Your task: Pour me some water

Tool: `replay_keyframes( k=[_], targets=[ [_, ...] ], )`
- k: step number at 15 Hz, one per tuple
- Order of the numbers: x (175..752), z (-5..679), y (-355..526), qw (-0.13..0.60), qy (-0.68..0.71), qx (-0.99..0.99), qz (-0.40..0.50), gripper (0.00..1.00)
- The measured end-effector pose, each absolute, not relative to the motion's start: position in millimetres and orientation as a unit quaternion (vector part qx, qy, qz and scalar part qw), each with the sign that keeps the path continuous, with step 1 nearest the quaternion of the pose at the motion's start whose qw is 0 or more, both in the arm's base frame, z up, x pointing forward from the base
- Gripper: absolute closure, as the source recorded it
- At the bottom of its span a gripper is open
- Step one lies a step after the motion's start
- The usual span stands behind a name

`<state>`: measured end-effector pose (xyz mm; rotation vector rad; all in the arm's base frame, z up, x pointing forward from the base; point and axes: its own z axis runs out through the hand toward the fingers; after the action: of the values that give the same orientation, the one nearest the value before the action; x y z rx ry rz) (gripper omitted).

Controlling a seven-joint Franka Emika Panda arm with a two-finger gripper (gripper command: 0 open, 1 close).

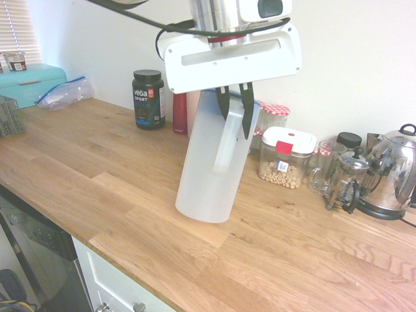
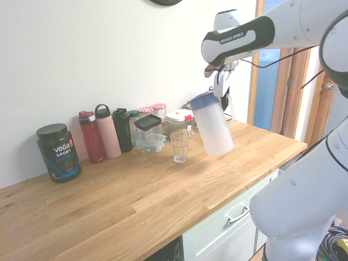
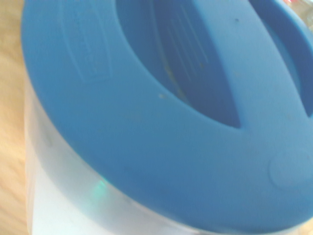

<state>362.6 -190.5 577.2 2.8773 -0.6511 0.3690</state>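
Observation:
My gripper is shut on the handle of a tall frosted-white jug with a blue lid. The jug hangs tilted just above the wooden counter, its base swung out and its lid leaning towards the wall. The water is hidden behind the frosted wall of the jug. A clear drinking glass stands upright on the counter, a short way to the left of the jug in the second exterior view. The gripper reaches down from above onto the jug's top.
Along the wall stand a black Vega tub, drink bottles, lidded jars and food containers, a French press and a steel kettle. A teal bread bin and plastic bag sit far left.

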Motion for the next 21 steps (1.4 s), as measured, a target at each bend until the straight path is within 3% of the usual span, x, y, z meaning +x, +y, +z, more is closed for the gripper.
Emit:
replay_keyframes(
  k=[7, 15, 21],
  targets=[
    [291, 559, -145, 0.085, -0.288, 0.925, 0.232, 1.0],
    [252, 560, 17, 0.065, -0.198, 0.942, 0.262, 1.0],
    [261, 530, 146, 0.078, -0.197, 0.927, 0.31, 1.0]
  ],
)
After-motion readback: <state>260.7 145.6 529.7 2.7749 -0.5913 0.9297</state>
